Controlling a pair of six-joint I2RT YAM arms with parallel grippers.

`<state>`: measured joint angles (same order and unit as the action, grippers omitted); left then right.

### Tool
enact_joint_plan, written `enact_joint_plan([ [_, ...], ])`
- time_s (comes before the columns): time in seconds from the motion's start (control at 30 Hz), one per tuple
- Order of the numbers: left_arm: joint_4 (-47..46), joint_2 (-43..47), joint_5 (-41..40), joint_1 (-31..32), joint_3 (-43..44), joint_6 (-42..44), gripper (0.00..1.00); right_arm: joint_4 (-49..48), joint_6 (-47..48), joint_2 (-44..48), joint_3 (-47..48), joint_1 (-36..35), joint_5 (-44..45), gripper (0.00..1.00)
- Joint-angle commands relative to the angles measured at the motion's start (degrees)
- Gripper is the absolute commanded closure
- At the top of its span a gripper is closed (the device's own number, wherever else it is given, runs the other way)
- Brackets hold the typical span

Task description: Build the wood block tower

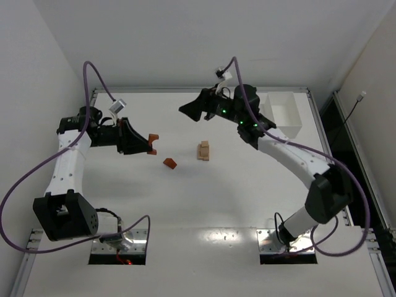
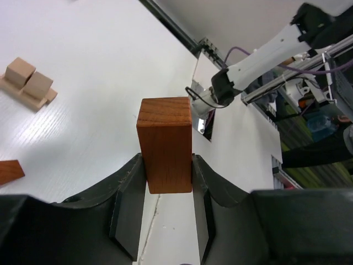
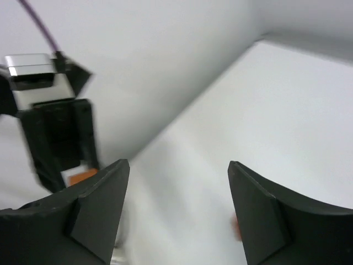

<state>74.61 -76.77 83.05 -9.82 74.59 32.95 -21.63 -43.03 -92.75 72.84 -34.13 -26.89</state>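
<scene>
My left gripper (image 1: 151,143) is shut on a reddish-orange arch-shaped wood block (image 2: 165,143) and holds it above the table, left of centre. A small tan tower (image 1: 203,150) of a flat bar with two cubes on it stands at the table's middle; it also shows in the left wrist view (image 2: 28,83). A reddish-orange wedge block (image 1: 170,163) lies between the tower and my left gripper, with its tip at the left edge of the left wrist view (image 2: 10,171). My right gripper (image 1: 185,109) is open and empty, raised over the far middle of the table.
A white rectangular box (image 1: 283,115) stands at the back right of the table. The right arm (image 1: 291,154) stretches across the right half. A purple cable (image 1: 99,77) loops above the left arm.
</scene>
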Motion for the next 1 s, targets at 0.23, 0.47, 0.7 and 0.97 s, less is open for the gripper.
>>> enact_joint_plan([
  [0.23, -41.12, 4.63, -27.90, 5.15, -4.38, -39.01, 1.00, 31.11, 38.53, 16.88, 0.74, 0.73, 15.99, 0.41],
  [0.47, -40.77, -4.53, -54.09, 14.38, 9.25, -47.26, 1.00, 38.14, 44.25, 21.55, -0.59, 0.73, 24.42, 0.42],
  [0.7, -39.63, -7.95, -79.93, 24.49, 14.01, -59.13, 1.00, 48.42, 44.43, 23.93, -2.26, 1.26, 30.05, 0.33],
  [0.97, -35.24, -13.92, -86.56, 35.03, 15.23, -67.13, 1.00, 57.73, 39.07, 23.67, -0.16, 2.49, 32.36, 0.47],
])
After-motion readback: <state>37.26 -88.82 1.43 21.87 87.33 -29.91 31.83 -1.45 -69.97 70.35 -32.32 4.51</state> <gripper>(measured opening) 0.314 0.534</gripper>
